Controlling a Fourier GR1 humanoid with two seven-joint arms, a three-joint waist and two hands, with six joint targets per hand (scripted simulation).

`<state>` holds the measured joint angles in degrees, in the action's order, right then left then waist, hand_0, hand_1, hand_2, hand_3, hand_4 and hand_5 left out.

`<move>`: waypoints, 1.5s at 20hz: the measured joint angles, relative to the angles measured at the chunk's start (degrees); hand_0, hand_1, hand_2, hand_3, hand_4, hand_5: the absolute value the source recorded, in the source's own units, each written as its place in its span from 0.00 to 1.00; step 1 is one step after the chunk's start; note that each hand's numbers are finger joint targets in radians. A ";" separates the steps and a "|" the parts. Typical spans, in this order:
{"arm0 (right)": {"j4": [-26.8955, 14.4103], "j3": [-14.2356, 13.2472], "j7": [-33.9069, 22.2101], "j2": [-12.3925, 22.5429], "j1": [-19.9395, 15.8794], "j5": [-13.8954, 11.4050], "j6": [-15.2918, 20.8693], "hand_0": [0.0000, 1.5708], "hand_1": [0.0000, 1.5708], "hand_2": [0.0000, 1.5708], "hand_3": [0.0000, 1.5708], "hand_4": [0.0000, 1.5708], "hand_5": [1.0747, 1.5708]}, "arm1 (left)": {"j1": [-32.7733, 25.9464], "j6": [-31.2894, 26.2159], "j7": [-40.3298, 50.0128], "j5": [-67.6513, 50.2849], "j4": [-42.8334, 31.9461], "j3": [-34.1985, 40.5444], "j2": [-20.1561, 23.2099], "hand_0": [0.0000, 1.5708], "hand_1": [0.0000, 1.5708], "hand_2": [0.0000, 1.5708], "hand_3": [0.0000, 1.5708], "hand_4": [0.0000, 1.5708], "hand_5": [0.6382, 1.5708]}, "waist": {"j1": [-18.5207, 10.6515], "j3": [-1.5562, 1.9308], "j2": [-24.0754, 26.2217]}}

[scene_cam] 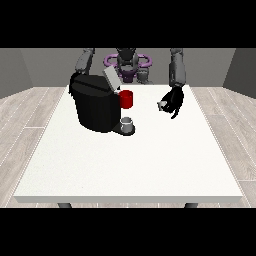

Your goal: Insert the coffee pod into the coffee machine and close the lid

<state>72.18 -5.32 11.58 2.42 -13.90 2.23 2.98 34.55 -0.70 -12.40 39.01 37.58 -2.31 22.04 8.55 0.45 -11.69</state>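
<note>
A black coffee machine (95, 106) stands on the white table (130, 165), left of the middle. Its grey lid (111, 78) is tilted up and open. A red part (126, 99) shows at the machine's front under the lid, and a small grey cup (128, 123) stands on its base below. The hand at the view's right (173, 101) hangs above the table, right of the machine and apart from it, with its fingers curled on a small pale coffee pod (161, 105). The hand at the view's left (74, 77) is mostly hidden behind the machine's top left corner.
The robot's torso, with a purple ring (127, 60), stands behind the table's far edge. The table's front edge (130, 199) is near the camera. Wooden floor surrounds the table.
</note>
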 measured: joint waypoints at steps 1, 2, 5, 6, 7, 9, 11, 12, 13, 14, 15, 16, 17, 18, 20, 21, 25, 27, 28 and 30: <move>-0.11 0.03 0.37 -0.10 0.46 -0.04 0.07 0.00 0.00 0.00 0.00 0.25 1.00 | -0.40 0.58 -1.00 0.12 -0.11 -0.01 -0.39 0.97 0.97 0.96 0.90 0.45 1.00 | -0.14 -0.04 0.17; -0.83 -0.29 1.21 -0.35 0.36 0.07 0.38 0.00 0.00 0.00 0.00 0.22 1.00 | 0.00 0.18 -2.00 -0.13 0.22 0.07 -0.62 0.99 0.99 0.97 0.91 0.45 1.00 | -0.54 -0.09 0.08; -1.13 -0.61 2.41 0.50 0.59 0.70 -1.07 0.00 0.00 0.00 0.00 0.18 1.00 | 1.05 0.63 -4.60 -0.99 -0.55 1.33 -1.05 0.83 0.83 0.88 0.85 0.43 1.00 | 0.15 -0.27 -0.83; -1.02 -0.56 2.37 0.56 1.01 0.75 -1.17 0.00 0.00 0.00 0.00 0.19 1.00 | 0.95 0.94 -5.50 -0.79 -1.05 1.40 -1.20 0.77 0.77 0.84 0.85 0.43 1.00 | 0.23 -0.31 -0.51; -2.52 -1.43 3.11 0.99 0.82 1.35 -1.59 0.00 0.00 0.00 0.00 0.18 1.00 | 1.04 0.88 -5.32 -0.58 -0.61 1.10 -1.99 0.87 0.87 0.88 0.84 0.42 1.00 | -0.39 -0.34 -0.07; -3.19 -1.79 3.31 1.27 1.56 1.87 -2.15 0.00 0.00 0.00 0.00 0.18 1.00 | 1.30 -0.38 -5.93 -1.26 -0.82 1.80 -2.00 0.92 0.92 0.90 0.83 0.39 1.00 | -0.63 -0.38 1.12; -4.67 -1.81 4.74 1.32 1.66 1.59 -2.28 0.00 0.00 0.00 0.00 0.18 1.00 | 2.09 -1.43 -6.25 -1.86 -0.76 2.37 -2.36 0.93 0.93 0.91 0.86 0.36 1.00 | -1.10 -0.41 1.32; -4.69 -1.44 4.62 1.04 1.83 1.49 -2.26 0.00 0.00 0.00 0.00 0.18 1.00 | 2.55 -1.76 -6.02 -2.19 -1.04 2.85 -2.51 0.96 0.96 0.93 0.85 0.38 1.00 | -0.92 -0.42 1.67; -5.26 -1.62 5.06 1.24 1.91 1.50 -2.35 0.00 0.00 0.00 0.00 0.19 1.00 | 2.83 -2.38 -5.78 -2.33 -0.98 3.01 -2.72 0.96 0.96 0.91 0.83 0.36 1.00 | -1.09 -0.42 2.15; -6.21 -2.09 5.22 1.70 1.53 1.72 -2.59 0.00 0.00 0.00 0.00 0.18 1.00 | 3.36 -3.46 -5.22 -2.44 -0.62 2.96 -2.94 0.92 0.92 0.88 0.83 0.37 1.00 | -1.48 -0.42 2.67; -7.02 -2.44 5.51 2.29 1.30 1.89 -3.08 0.00 0.00 0.00 0.00 0.17 1.00 | 3.45 -3.83 -5.30 -2.41 -0.25 2.93 -3.10 0.89 0.89 0.88 0.82 0.38 1.00 | -1.83 -0.42 3.01; -7.15 -1.92 5.07 2.07 1.58 1.34 -2.69 0.00 0.00 0.00 0.00 0.15 1.00 | 3.73 -4.24 -4.99 -2.29 -0.02 2.79 -3.29 0.91 0.91 0.89 0.82 0.39 1.00 | -1.85 -0.44 3.87; -6.44 -1.04 4.06 1.36 1.87 0.65 -1.80 0.00 0.00 0.00 0.00 0.14 1.00 | 3.92 -4.44 -4.63 -2.39 -0.19 2.97 -3.58 0.90 0.90 0.89 0.82 0.38 1.00 | -1.50 -0.44 4.71; -6.61 -1.07 4.35 1.37 1.78 0.68 -1.82 0.00 0.00 0.00 0.00 0.17 1.00 | 4.73 -4.90 -4.09 -2.71 0.02 3.30 -3.82 0.91 0.91 0.90 0.85 0.37 1.00 | -1.34 -0.44 4.84; -8.60 -1.66 4.99 1.60 1.32 0.71 -1.67 0.00 0.00 0.00 0.00 0.17 1.00 | 6.38 -7.25 -2.29 -3.34 1.40 3.20 -4.83 0.80 0.80 0.83 0.80 0.37 1.00 | -2.42 -0.44 6.04; -8.91 -1.63 5.09 1.86 1.21 0.77 -2.13 0.00 0.00 0.00 0.00 0.19 1.00 | 7.16 -7.74 -1.61 -3.57 1.81 3.54 -4.73 0.76 0.76 0.80 0.83 0.36 1.00 | -2.41 -0.43 6.31; -8.69 -0.66 4.43 1.25 1.50 0.18 -1.67 0.00 0.00 0.00 0.00 0.20 1.00 | 9.93 -10.20 0.96 -5.13 2.71 5.06 -4.97 0.92 0.92 0.92 0.88 0.38 1.00 | -1.49 -0.43 7.58; -9.10 -1.07 4.19 2.03 2.82 0.46 -2.27 0.00 0.00 0.00 0.00 0.20 1.00 | 9.39 -12.21 1.96 -5.45 3.75 4.61 -5.65 0.92 0.92 0.92 0.88 0.38 1.00 | -2.00 -0.43 9.61; -8.99 -1.17 3.94 2.32 2.55 0.60 -2.48 0.00 0.00 0.00 0.00 0.20 1.00 | 9.46 -12.70 1.91 -5.53 4.34 4.67 -5.52 0.92 0.92 0.92 0.88 0.38 1.00 | -2.12 -0.43 9.63; -9.66 -1.45 4.03 2.57 3.63 0.70 -2.57 0.00 0.00 0.00 0.00 0.10 1.00 | 8.70 -13.05 3.59 -5.20 5.94 3.77 -7.15 0.93 0.93 0.94 0.91 0.40 1.00 | -2.70 -0.44 11.16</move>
<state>62.53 -6.77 15.62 4.99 -10.27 2.93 0.41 43.25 -13.75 -8.81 33.80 43.52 1.46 14.88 5.85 0.00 -0.53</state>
